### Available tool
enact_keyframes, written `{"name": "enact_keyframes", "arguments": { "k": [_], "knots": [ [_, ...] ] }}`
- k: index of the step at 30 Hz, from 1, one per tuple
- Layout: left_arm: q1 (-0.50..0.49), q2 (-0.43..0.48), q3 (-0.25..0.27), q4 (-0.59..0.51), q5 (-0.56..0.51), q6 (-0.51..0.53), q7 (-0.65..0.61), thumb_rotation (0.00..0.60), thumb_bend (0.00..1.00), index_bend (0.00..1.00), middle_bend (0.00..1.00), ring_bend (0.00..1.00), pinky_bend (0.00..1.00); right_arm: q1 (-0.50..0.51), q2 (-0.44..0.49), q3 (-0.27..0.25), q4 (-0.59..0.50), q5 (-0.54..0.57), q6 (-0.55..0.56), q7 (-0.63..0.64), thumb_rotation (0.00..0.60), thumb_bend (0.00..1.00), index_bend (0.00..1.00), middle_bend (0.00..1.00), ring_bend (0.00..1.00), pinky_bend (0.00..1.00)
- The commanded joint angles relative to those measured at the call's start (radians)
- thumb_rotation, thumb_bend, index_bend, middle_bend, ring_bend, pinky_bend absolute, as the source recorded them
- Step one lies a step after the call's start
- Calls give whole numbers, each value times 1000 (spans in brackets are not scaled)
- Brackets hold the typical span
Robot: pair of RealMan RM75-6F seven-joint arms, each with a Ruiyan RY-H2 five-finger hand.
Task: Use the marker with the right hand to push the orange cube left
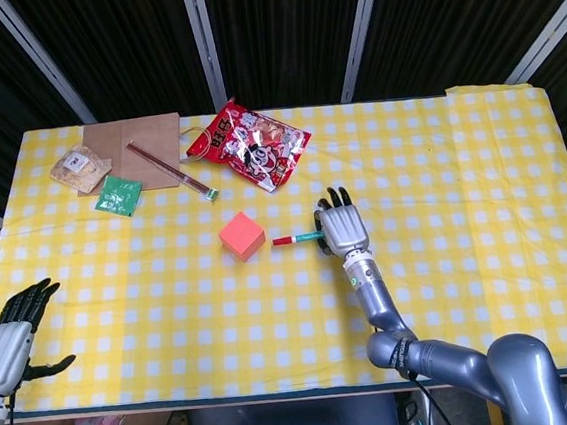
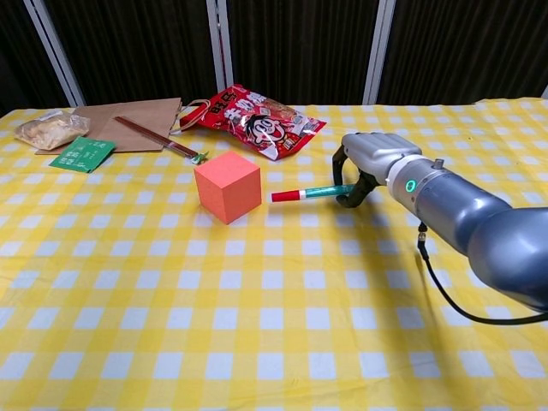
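One marker (image 2: 310,192) just beside cube (image 2: 227,185)

We see both views bright and evenly lit from overhead, against a dark backdrop. The yellow checked tablecloth (image 1: 459,155) reads clean, with only soft shadows: one under the orange cube (image 2: 227,184) along its near side, another, long one beneath the right arm (image 2: 364,163). The silver arm (image 2: 462,218) carries mild highlights, and the red snack bag (image 2: 257,116) glints. Focus is sharp throughout; the head view bows slightly at the tabletop's edges.
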Motion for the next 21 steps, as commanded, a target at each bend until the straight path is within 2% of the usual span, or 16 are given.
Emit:
{"name": "enact_keyframes", "arguments": {
  "k": [1, 11, 21],
  "knots": [
    [-1, 1, 0, 0, -1, -1, -3, 600, 17, 0, 0, 0, 0, 16, -18, 21, 8, 32, 0, -24, 600, 567, 656, 257, 39, 20],
    [-3, 9, 1, -4, -3, -9, -25, 600, 18, 0, 0, 0, 0, 83, -98, 56, 76, 63, -20, -51, 600, 568, 657, 257, 40, 20],
    [3, 16, 7, -6, 8, -1, -39, 600, 18, 0, 0, 0, 0, 140, -162, 79, 134, 37, -26, -27, 600, 568, 657, 257, 39, 20]
  ]
}}
